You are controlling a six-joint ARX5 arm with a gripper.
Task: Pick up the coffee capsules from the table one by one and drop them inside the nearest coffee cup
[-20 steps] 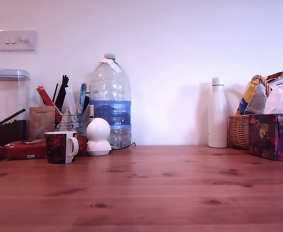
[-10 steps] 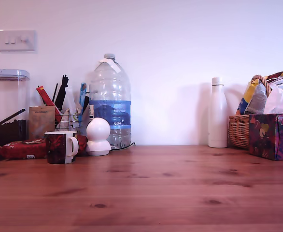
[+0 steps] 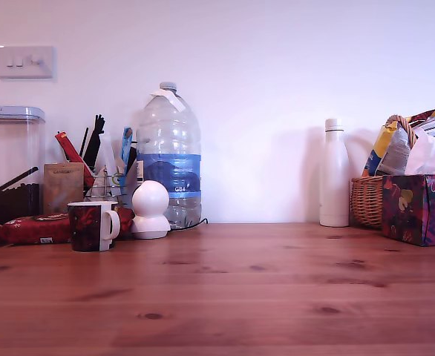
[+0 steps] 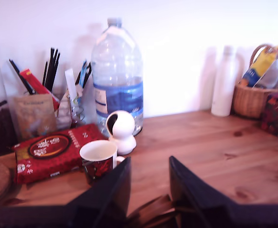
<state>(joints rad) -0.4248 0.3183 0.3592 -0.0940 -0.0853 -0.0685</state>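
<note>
We hold black gripper (image 4: 148, 183) with jaws parted, grasping a small brown capsule. Dark red-patterned mug with white rim (image 4: 97, 161) stands just ahead on reddish-brown plank table (image 3: 277, 289). Capsule visible between the jaws; next, we judge, carry it.

Coffee cup (image 3: 93, 225) sits at the frame's left on the table (image 3: 262, 289), beside the white ball gadget (image 3: 151, 210).

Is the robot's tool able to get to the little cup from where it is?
Probably yes. In the wrist view the tool is part shut on a brown capsule with bare table ahead, and the coffee cup stands just beyond one finger, its mouth uncovered. The white ball gadget sits close behind it.
</note>
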